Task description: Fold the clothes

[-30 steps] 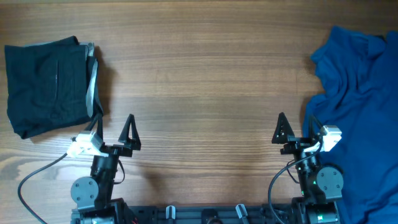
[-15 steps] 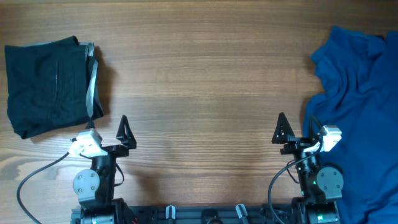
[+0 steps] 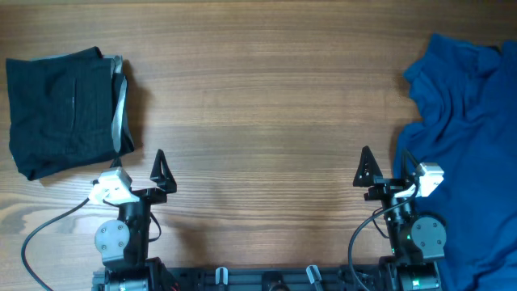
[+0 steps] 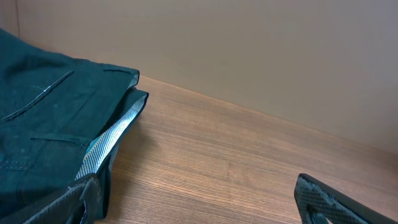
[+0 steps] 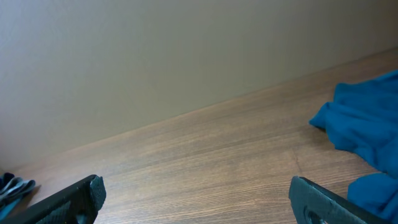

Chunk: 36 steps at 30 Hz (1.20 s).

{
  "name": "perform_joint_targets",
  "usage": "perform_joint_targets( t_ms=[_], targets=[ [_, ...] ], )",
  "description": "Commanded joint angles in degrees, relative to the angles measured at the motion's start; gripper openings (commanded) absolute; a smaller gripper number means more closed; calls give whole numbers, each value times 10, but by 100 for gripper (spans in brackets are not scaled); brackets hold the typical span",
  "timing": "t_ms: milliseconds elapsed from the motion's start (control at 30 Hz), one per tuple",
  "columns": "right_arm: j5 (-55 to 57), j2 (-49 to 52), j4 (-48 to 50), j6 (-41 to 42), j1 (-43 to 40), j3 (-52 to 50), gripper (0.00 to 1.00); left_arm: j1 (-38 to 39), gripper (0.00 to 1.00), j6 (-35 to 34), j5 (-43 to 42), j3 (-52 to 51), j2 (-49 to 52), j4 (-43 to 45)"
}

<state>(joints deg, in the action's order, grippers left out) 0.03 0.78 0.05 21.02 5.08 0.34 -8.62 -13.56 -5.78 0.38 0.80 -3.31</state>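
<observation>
A dark garment (image 3: 60,109), folded, with a silvery lining edge, lies at the table's far left. It also shows at the left of the left wrist view (image 4: 43,137). A crumpled blue garment (image 3: 468,121) lies unfolded along the right edge and shows in the right wrist view (image 5: 367,124). My left gripper (image 3: 139,162) is open and empty at the near left, its left finger close beside the dark garment's near corner (image 4: 196,205). My right gripper (image 3: 384,158) is open and empty at the near right, just left of the blue garment (image 5: 196,199).
The wooden table (image 3: 266,105) stretches between the two garments. Both arm bases and their cables sit at the near edge. A plain wall stands behind the table's far edge (image 5: 186,56).
One second ago the left gripper's right finger stood slightly further right. It shifted a little to the left and has held still since. The right arm and both garments have not moved.
</observation>
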Motion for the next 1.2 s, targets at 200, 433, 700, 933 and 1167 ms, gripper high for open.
perform_joint_targets(
  t_ms=[200, 433, 700, 933, 1167],
  targets=[
    [-1, 1, 3, -59, -3, 0, 100, 4, 100, 49, 7, 0, -2, -7],
    [-26, 93, 1, -228, -3, 0, 100, 4, 100, 207, 12, 0, 46, -7],
    [-26, 120, 7, -270, -3, 0, 100, 4, 100, 207, 12, 0, 82, -7],
    [-26, 123, 1, -270, -3, 0, 100, 4, 100, 207, 12, 0, 82, -7],
    [-26, 101, 1, -270, -3, 0, 100, 4, 100, 207, 12, 0, 82, -7]
  ],
)
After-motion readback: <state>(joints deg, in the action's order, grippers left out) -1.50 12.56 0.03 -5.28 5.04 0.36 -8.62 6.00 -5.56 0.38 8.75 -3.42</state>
